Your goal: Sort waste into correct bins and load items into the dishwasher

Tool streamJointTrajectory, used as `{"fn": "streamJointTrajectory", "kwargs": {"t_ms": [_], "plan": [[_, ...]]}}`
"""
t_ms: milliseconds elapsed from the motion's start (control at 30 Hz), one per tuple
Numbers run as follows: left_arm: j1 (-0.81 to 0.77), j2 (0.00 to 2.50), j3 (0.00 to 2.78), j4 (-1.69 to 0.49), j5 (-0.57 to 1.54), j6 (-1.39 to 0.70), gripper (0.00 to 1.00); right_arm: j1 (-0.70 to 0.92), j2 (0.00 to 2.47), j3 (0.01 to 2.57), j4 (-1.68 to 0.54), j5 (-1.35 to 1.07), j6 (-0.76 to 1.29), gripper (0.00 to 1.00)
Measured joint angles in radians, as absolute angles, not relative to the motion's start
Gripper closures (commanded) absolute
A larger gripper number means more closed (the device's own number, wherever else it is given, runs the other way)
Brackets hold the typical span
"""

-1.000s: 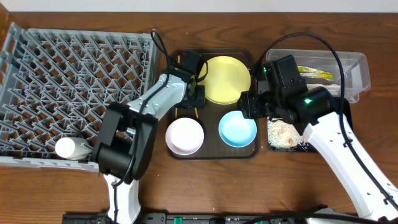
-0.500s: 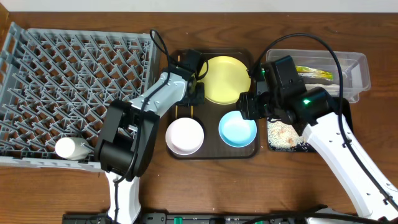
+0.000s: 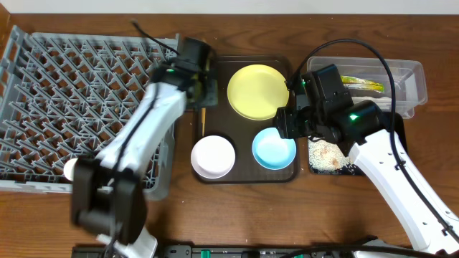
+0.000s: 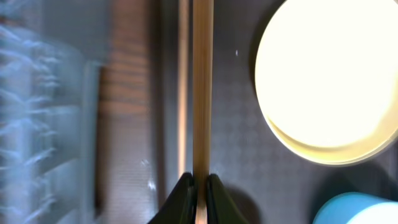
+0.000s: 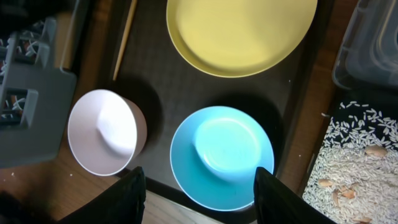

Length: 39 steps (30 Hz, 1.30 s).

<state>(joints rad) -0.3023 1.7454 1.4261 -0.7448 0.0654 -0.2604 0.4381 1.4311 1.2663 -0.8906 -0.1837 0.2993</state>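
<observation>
The left gripper point(image 4: 200, 182) sits in the upper middle of the overhead frame, at the seam between the large grey plastic lattice dish rack point(image 3: 79, 93) and the dark brown serving tray point(image 3: 242, 132). Its fingers point(image 4: 184, 198) are pressed onto one thin wooden chopstick point(image 4: 202, 93). A second chopstick point(image 4: 183, 74) runs parallel just beside it; whether that one is gripped I cannot tell.

On the serving tray lie the round yellow plate point(image 3: 258, 92), the white bowl point(image 3: 213, 156) and the smaller light-blue bowl point(image 3: 274, 149). The right gripper point(image 5: 199, 180) is about half open, and its wrist view frames the light-blue bowl between its fingers.

Right of centre, the shallow black rectangular tray point(image 3: 346, 170) holds whitish rice-like crumbs point(image 5: 351, 149). The clear plastic rectangular tub point(image 3: 417, 72) above it holds a green-yellow snack wrapper point(image 3: 362, 84).
</observation>
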Motion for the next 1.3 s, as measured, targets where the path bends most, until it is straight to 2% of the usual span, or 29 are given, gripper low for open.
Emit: {"fn": "streamJointTrajectory", "kwargs": {"t_ms": [267, 533, 733, 1300], "plan": [[-0.190, 1.586, 1.428, -0.916, -0.050, -0.120, 0.93, 0.438, 1.431, 1.266, -0.890, -0.183, 0.300, 0.46], [-0.091, 1.642, 1.343, -0.876, -0.078, -0.042, 0.92, 0.438, 1.431, 1.266, -0.891, -0.183, 0.300, 0.46], [-0.084, 1.711, 1.330, -0.876, -0.077, -0.024, 0.93, 0.438, 1.431, 1.266, -0.888, -0.184, 0.300, 0.46], [-0.084, 1.713, 1.330, -0.894, -0.077, -0.022, 0.93, 0.438, 1.431, 1.266, -0.913, -0.183, 0.300, 0.45]]}}
